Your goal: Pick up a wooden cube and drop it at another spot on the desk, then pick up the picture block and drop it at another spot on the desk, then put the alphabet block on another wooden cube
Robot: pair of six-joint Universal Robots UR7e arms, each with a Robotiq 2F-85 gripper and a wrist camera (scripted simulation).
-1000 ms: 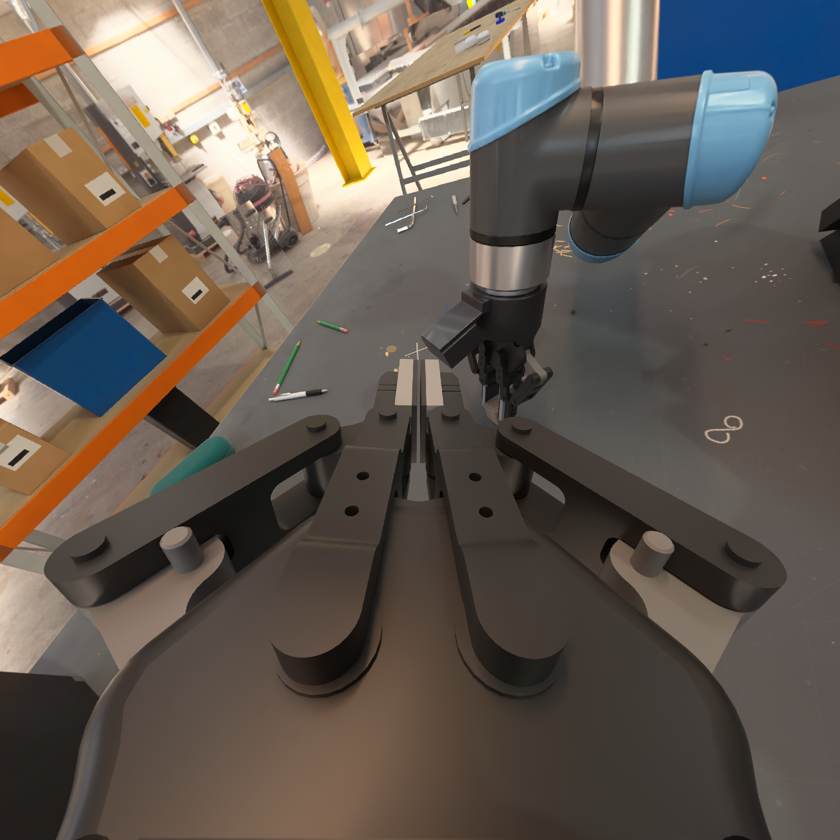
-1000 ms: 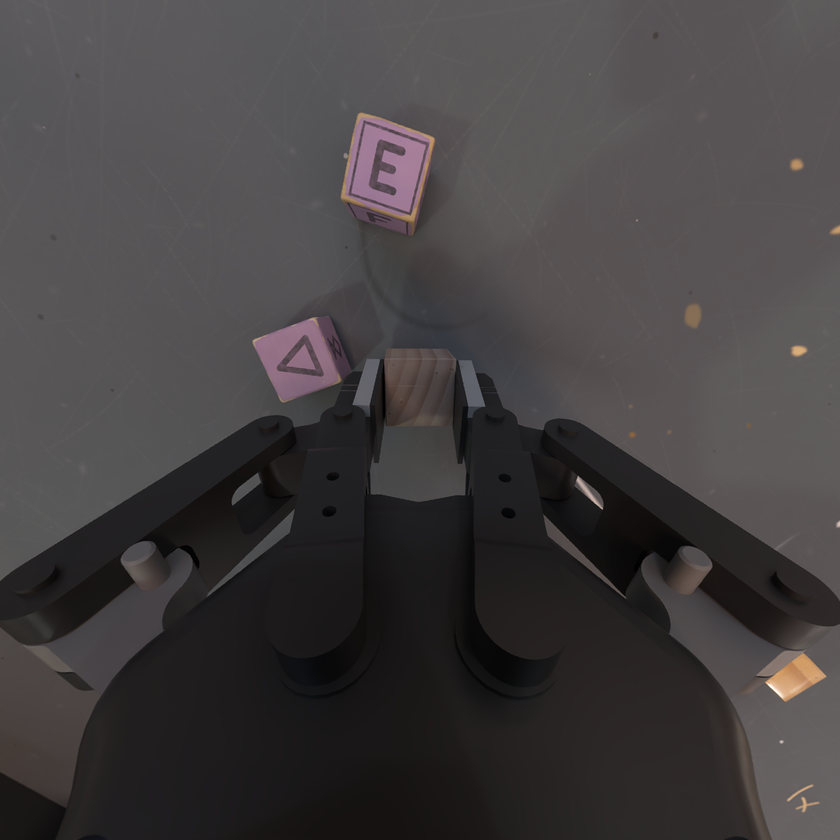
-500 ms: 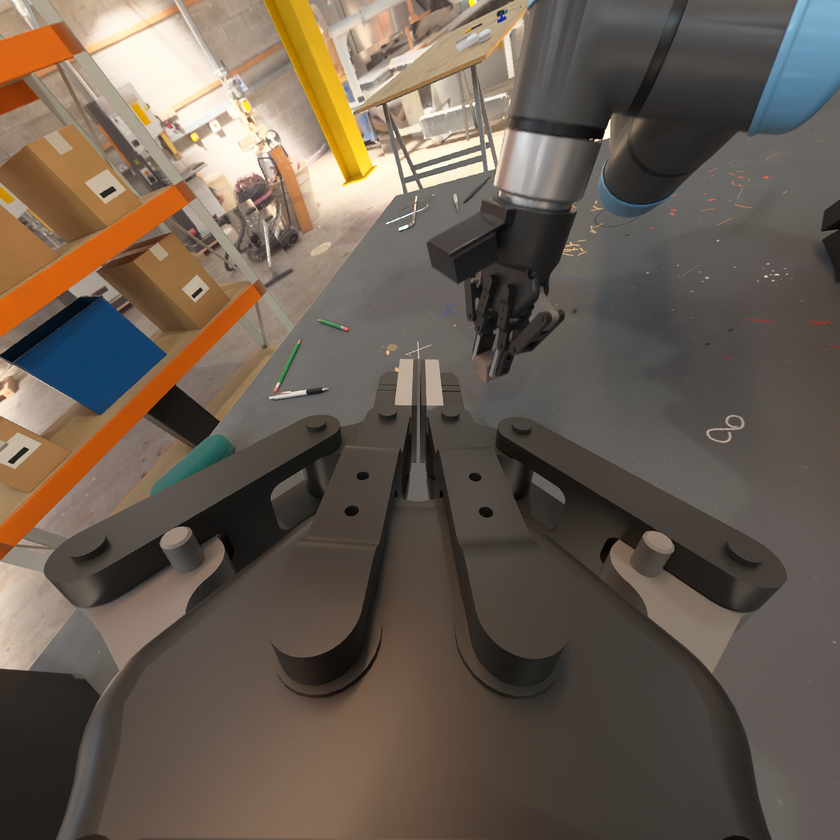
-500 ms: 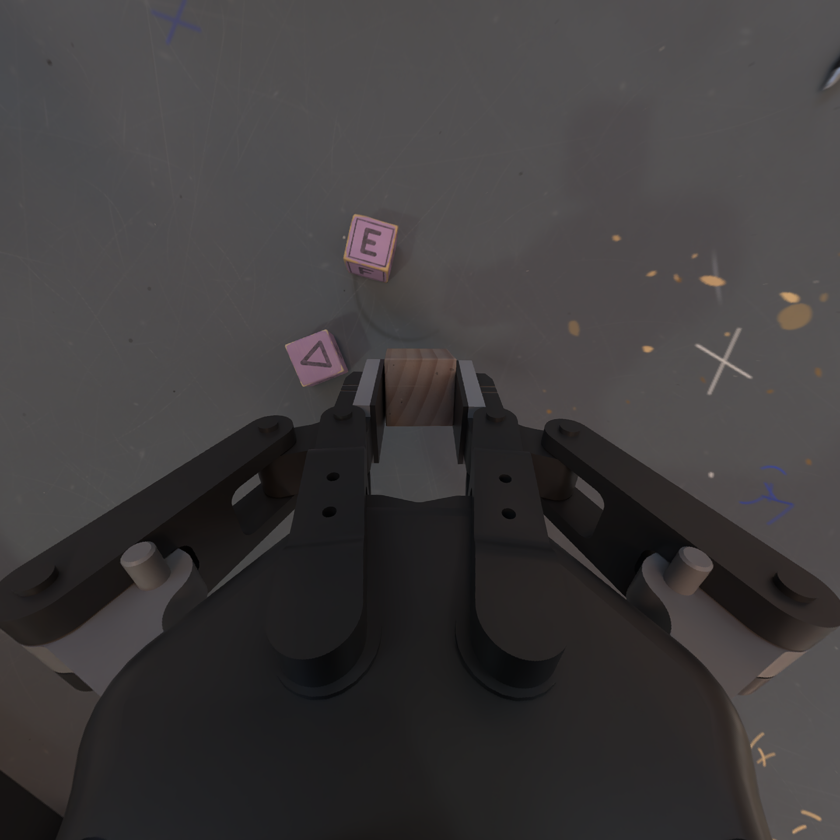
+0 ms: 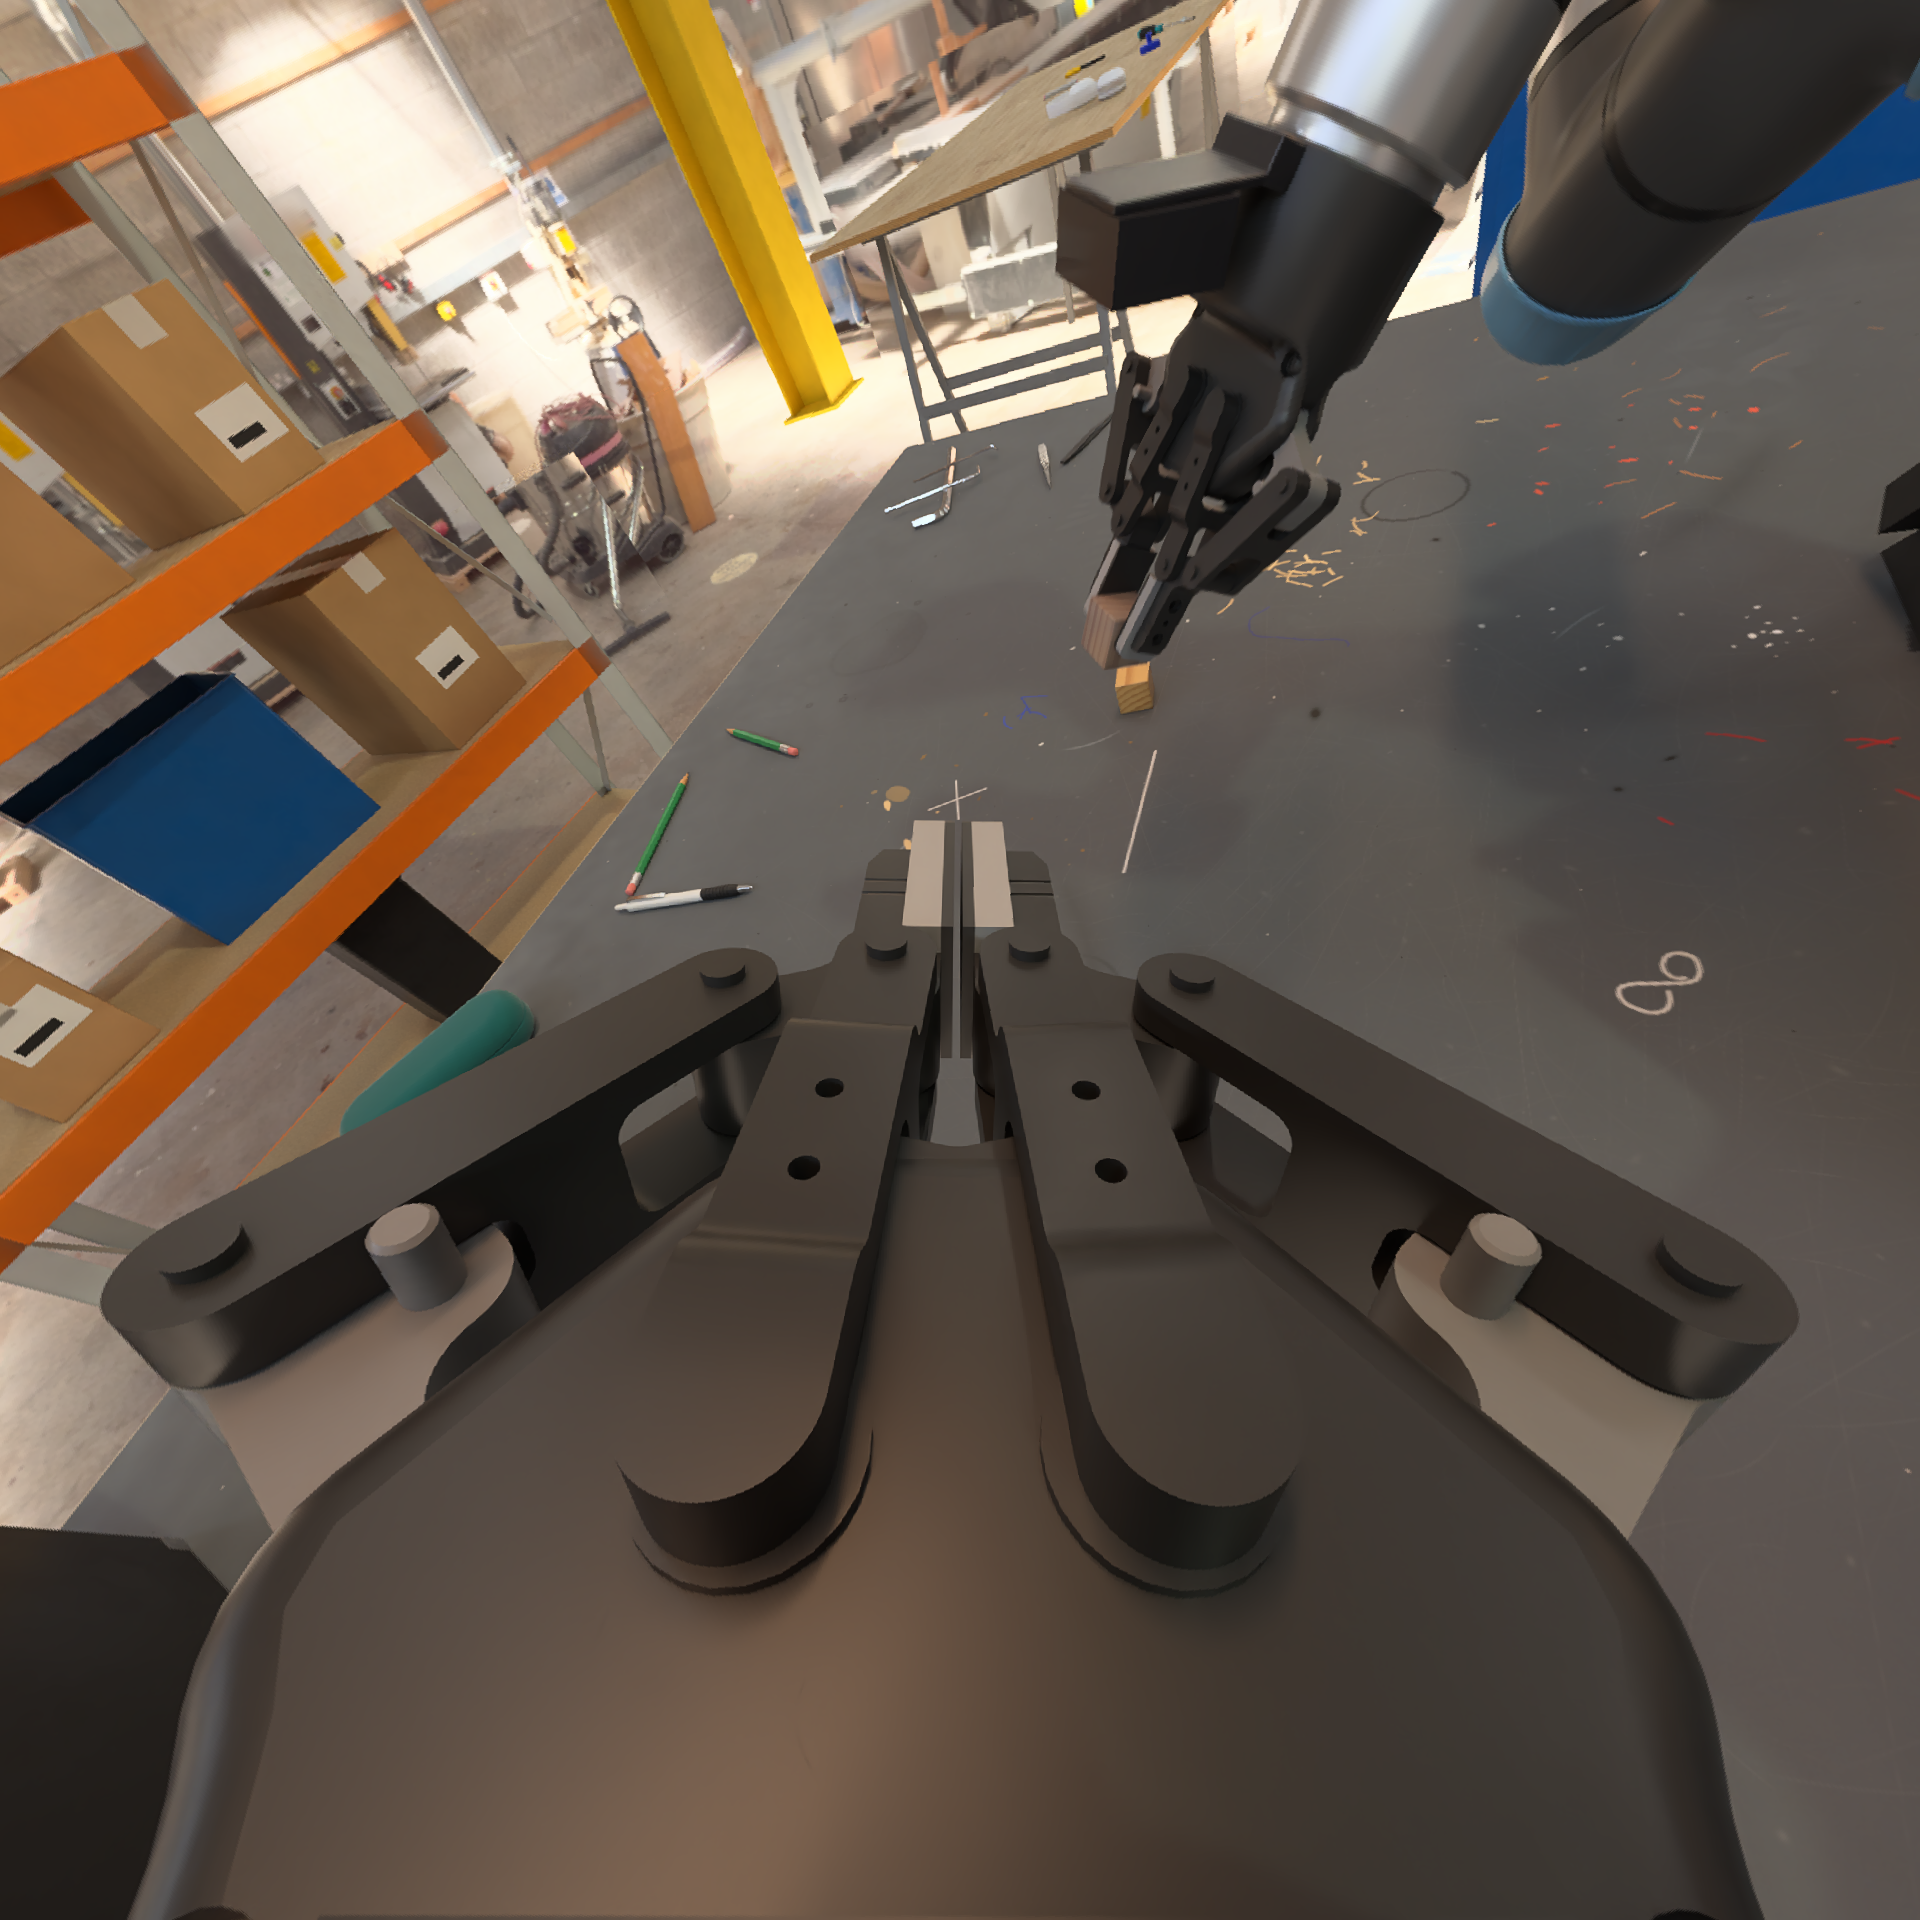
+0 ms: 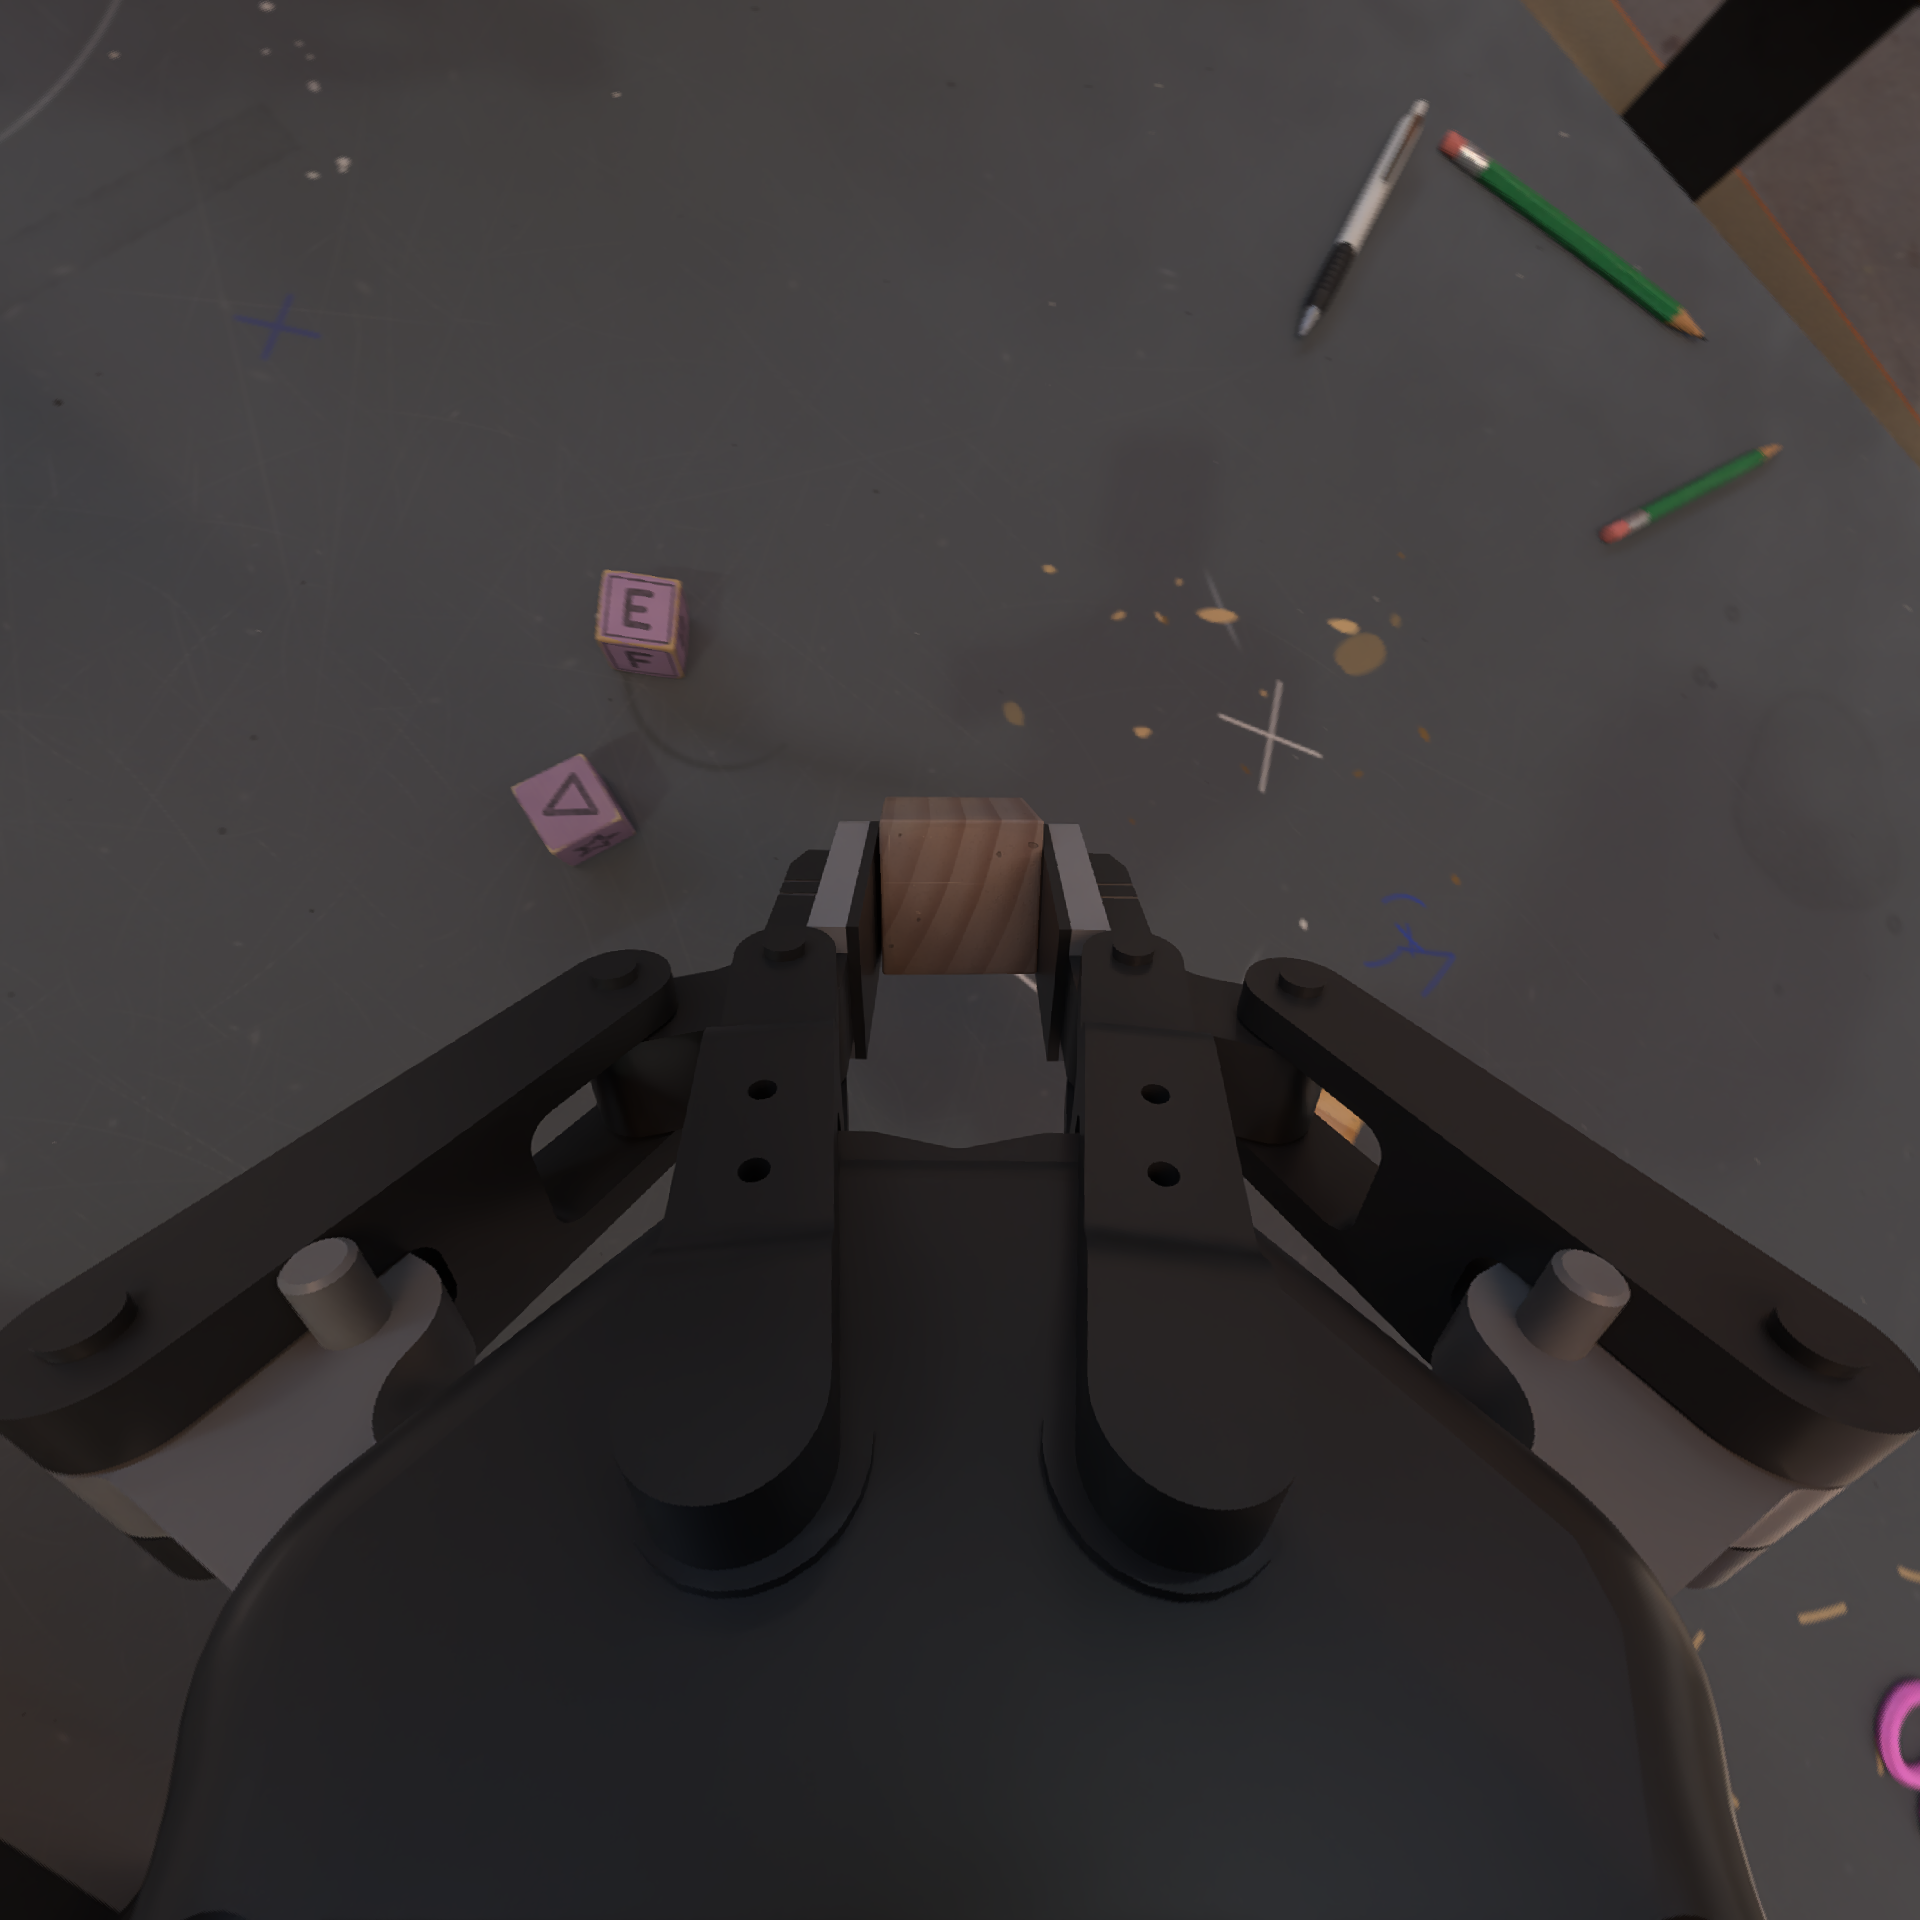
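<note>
My right gripper (image 6: 958,881) is shut on a plain wooden cube (image 6: 958,896) and holds it high above the dark desk (image 6: 935,416). In the left wrist view that gripper (image 5: 1127,632) hangs over the desk with the cube (image 5: 1103,630) in it. A second, lighter wooden cube (image 5: 1135,688) lies on the desk just below it; a sliver of it shows in the right wrist view (image 6: 1338,1120). The purple alphabet block (image 6: 639,621) and the purple picture block (image 6: 571,808) with a triangle lie to the left below. My left gripper (image 5: 957,871) is shut and empty.
A pen (image 6: 1359,218) and two green pencils (image 6: 1569,234) (image 6: 1688,494) lie near the desk's right edge. In the left wrist view orange shelving (image 5: 260,582) with boxes stands left of the desk. Chalk marks and paint flecks dot the desk.
My right gripper has risen with the wooden cube and moved away from the purple blocks, which now look smaller. The left gripper has not moved.
</note>
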